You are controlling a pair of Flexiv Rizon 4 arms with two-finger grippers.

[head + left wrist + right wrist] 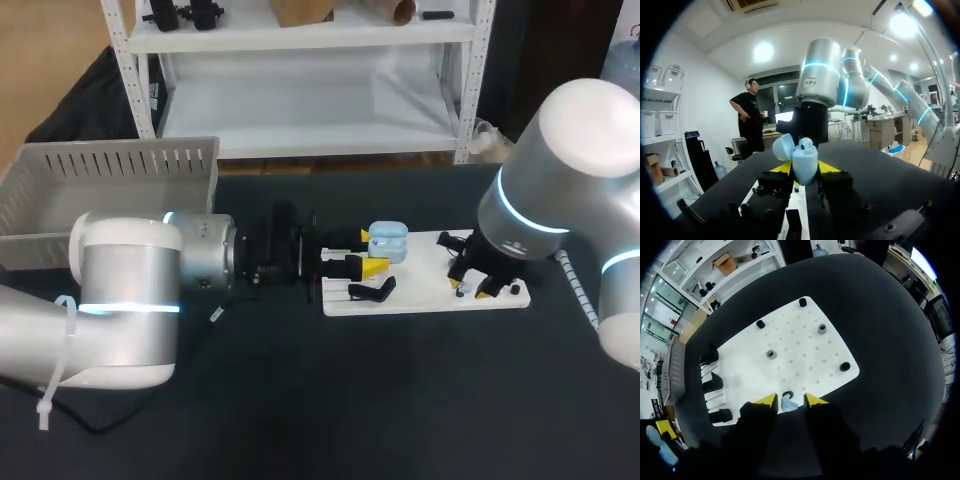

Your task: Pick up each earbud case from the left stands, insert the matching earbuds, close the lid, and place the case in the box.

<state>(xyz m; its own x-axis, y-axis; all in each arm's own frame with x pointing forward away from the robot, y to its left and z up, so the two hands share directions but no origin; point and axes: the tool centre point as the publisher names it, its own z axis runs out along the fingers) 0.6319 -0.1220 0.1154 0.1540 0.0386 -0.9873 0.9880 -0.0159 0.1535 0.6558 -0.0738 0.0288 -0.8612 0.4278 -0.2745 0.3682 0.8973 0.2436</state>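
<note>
A light blue earbud case hangs over the left end of the white board. Its lid is up and an earbud shows in it. My left gripper is shut on the case's lower body. My right gripper is low over the board's right part. In the right wrist view its fingers stand apart, open, on either side of a small light blue earbud that sits at the board's edge.
A grey slatted box stands at the back left. Black stands line the board's left end. Short black and grey pegs dot the board. Dark tabletop lies in front of it.
</note>
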